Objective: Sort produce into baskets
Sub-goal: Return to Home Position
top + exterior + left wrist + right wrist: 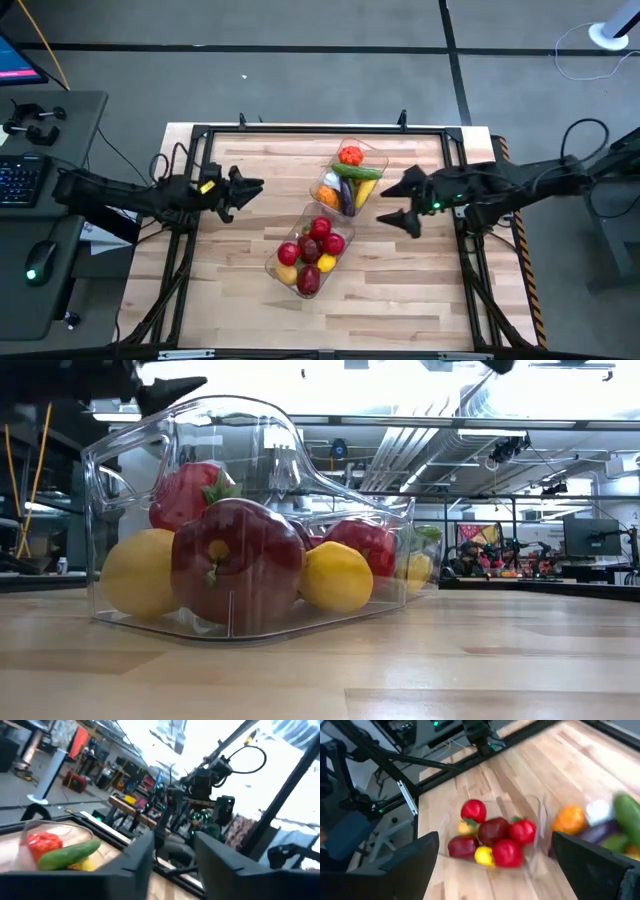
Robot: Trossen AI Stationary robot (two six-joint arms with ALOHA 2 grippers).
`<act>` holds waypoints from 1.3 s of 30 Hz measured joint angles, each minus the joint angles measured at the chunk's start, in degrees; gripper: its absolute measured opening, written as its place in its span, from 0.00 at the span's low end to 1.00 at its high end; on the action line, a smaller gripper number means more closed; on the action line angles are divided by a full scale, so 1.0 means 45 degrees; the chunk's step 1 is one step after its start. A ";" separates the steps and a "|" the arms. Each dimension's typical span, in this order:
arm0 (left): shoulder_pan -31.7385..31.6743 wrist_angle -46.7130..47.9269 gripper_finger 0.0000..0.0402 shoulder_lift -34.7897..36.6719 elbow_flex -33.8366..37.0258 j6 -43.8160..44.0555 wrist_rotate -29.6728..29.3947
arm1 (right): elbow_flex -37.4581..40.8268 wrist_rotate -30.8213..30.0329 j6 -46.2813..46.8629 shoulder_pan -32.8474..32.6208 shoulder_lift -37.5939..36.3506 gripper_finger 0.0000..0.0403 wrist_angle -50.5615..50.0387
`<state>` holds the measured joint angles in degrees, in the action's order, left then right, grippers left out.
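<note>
Two clear bins lie mid-table. The near bin holds red apples and tomatoes with yellow lemons; it fills the low view. The far bin holds a red tomato, a green cucumber, an orange piece, a purple eggplant and a white garlic. My left gripper is partly open and empty above the table, left of the bins. My right gripper is open and empty, right of the bins. In the right wrist view the fruit bin shows between the fingers, far below.
Black frame rails run along the table's edges. A desk with a keyboard and mouse stands off the table's left. Bare wood lies in front of the bins and at both sides.
</note>
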<state>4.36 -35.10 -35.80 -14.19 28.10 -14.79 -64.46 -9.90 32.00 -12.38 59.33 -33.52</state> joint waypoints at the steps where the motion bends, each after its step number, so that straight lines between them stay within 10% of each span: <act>1: 0.0000 -0.0430 0.28 0.0138 0.0421 0.0038 -0.0127 | 0.0003 -0.0002 0.0126 -0.0003 -0.0252 0.94 -0.0382; 6: -0.0273 -0.1136 0.03 0.1280 0.1908 0.0079 -0.0323 | 0.0003 0.0220 0.2105 -0.0038 -0.1142 0.94 -0.1347; 19: -0.1525 0.1451 0.00 0.3379 0.3000 0.0174 0.0039 | 0.0502 -0.0693 0.0336 -0.1120 -0.1741 0.94 -0.0471; 32: -0.2166 0.1465 0.00 0.3626 0.3000 0.0375 0.1632 | 0.9621 -0.0885 0.0436 -0.1181 -0.3956 0.94 1.5761; 39: -0.2166 0.1522 0.00 0.3626 0.3000 -0.0549 0.1638 | 1.2382 0.0213 0.0580 0.1177 -0.4550 0.94 1.8938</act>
<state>-5.39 -28.25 -19.49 -0.69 25.63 -7.42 -8.74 -8.94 34.61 -7.08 38.85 51.70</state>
